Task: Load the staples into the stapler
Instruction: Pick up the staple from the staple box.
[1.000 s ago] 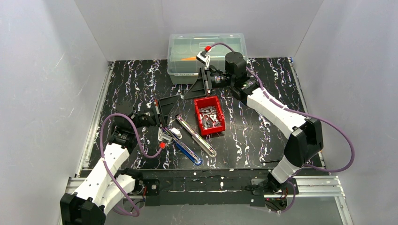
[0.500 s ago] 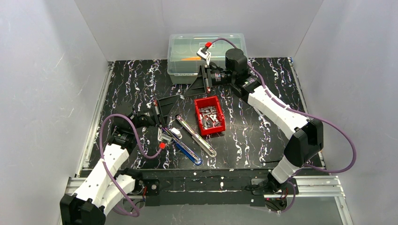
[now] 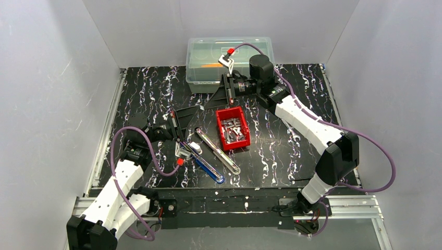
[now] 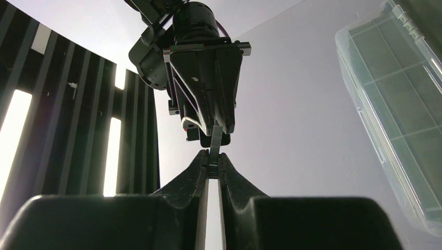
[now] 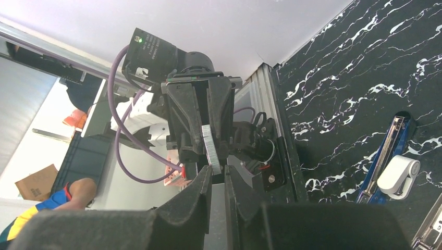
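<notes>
A short ribbed strip of staples (image 4: 215, 148), silvery-grey, held in the air above the table (image 3: 276, 156) between the two end effectors, tip facing tip. Near end clamped in the left end effector (image 4: 213, 165) — fingers pressed tight against both faces of the strip. Far end reaching into the tips of the right end effector (image 5: 218, 174), drawn in narrow around it; actual pressing of those fingers on the metal impossible to tell from either wrist view. From above, too thin to make out. Only the two black finger wedges visible there, meeting point to point just left of the far corner of a red bin (image 3: 235, 147).

More staples (image 3: 233, 128) lying loose in that bin, a jumbled heap of small grey blocks, roughly mid-table. Just beside the bin on its left, the stapler (image 3: 207, 164), opened out on the table. Blue base toward the near edge, silvery magazine arm (image 3: 219, 152) swung away and lying diagonally next to it, a white part (image 3: 194, 147) at the blue base's far end. All of it nearer the arms' bases than the meeting fingertips.

Behind the bin, against the back wall, a lidded clear plastic box (image 3: 203, 57) — the right arm stretched along in front of it. Black table with white marbling, grey walls on three sides.
</notes>
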Robot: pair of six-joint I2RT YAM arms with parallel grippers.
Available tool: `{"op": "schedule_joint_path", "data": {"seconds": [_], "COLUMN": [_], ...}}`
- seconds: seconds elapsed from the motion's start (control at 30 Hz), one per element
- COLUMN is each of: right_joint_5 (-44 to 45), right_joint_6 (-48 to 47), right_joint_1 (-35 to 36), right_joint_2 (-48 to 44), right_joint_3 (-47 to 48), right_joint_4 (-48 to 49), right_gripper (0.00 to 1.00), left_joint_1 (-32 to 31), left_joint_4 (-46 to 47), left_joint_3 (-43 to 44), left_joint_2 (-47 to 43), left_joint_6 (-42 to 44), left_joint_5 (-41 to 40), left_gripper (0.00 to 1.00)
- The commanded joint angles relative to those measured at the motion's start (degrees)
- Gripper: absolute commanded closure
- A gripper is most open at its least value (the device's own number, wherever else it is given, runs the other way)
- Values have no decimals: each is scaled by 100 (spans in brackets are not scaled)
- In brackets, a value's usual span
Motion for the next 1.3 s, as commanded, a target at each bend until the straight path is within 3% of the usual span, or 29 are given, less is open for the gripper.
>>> {"op": "schedule_joint_path", "data": {"seconds": [0.0, 0.3, 0.73, 0.77, 0.8, 0.83, 0.87, 0.97, 1.07, 1.17, 1.27], "right_joint_5": [123, 25, 164, 213, 292, 365, 487, 978, 1370, 1679, 2177], "right_joint_6": [-140, 242, -486, -651, -854, -1072, -1309, -2177, -2677, -2933, -3360], "right_joint_1": [70, 204, 196, 196, 192, 196, 196, 196, 195, 196, 254], "right_joint_2": [-5, -22, -218, -219, -205, -202, -182, -105, -120, -189, -356], "right_joint_3": [315, 166, 273, 398, 508, 602, 735, 1138, 1250, 1199, 1202], "right_joint_4": [34, 659, -309, -504, -733, -1013, -1440, -2533, -3086, -3305, -3588], "right_gripper": [76, 72, 99, 99, 99, 99, 99, 99, 99, 99, 98], "left_joint_1": [-17, -19, -16, -21, -17, -19, -16, -14, -18, -15, -21], "left_joint_4": [143, 146, 143, 150, 149, 144, 144, 143, 56, -198, -651], "left_joint_3": [10, -4, -76, -90, -102, -116, -126, -196, -393, -645, -562], "left_joint_2": [-90, -116, -187, -189, -199, -210, -232, -338, -539, -880, -1173], "left_joint_6": [434, 390, 264, 232, 178, 83, -65, -698, -1289, -1934, -4134], "left_joint_5": [105, 60, -43, -38, -41, -55, -76, -157, -158, -15, -197], "left_gripper": [100, 100, 100, 94, 78, 56, 42, 18, 3, 2, 2]}}
